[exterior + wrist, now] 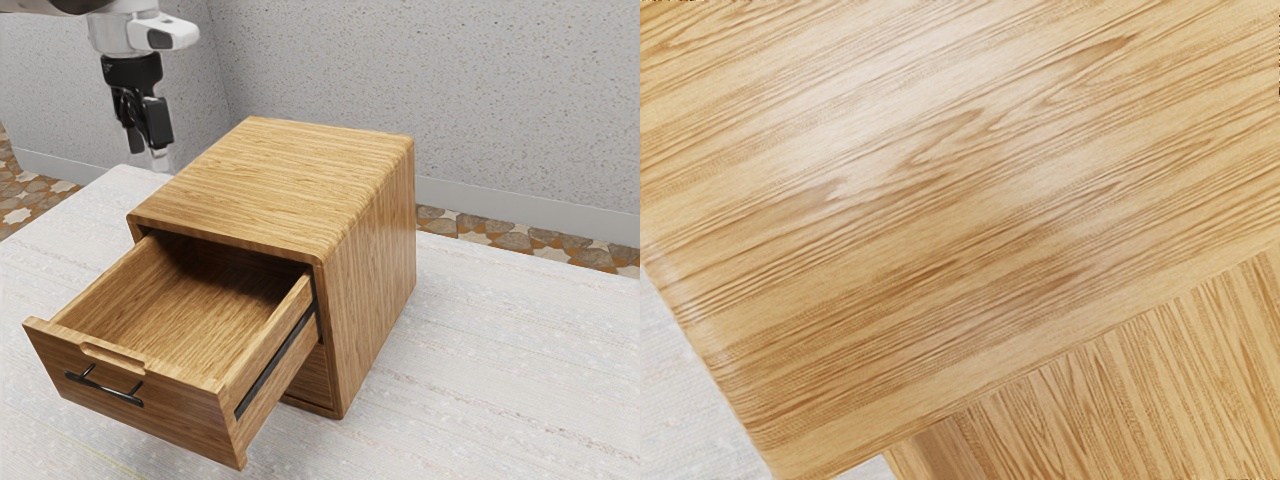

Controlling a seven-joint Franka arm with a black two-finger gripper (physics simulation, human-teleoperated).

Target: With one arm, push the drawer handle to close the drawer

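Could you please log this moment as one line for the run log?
drawer: open | handle: on drawer front, untouched | gripper: raised, away from handle | cabinet: on table | status: drawer not closed

A whitish, streaked desk (500, 350) carries a wooden cabinet (270, 180) near its far edge in the exterior view, the top drawer (180, 415) pulled out.

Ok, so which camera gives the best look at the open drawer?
The exterior view: it shows the drawer pulled out from the cabinet, with its front, its handle and much of its inside. The wrist view looks down closely, mostly on the cabinet's top, with part of the drawer beyond its edge.
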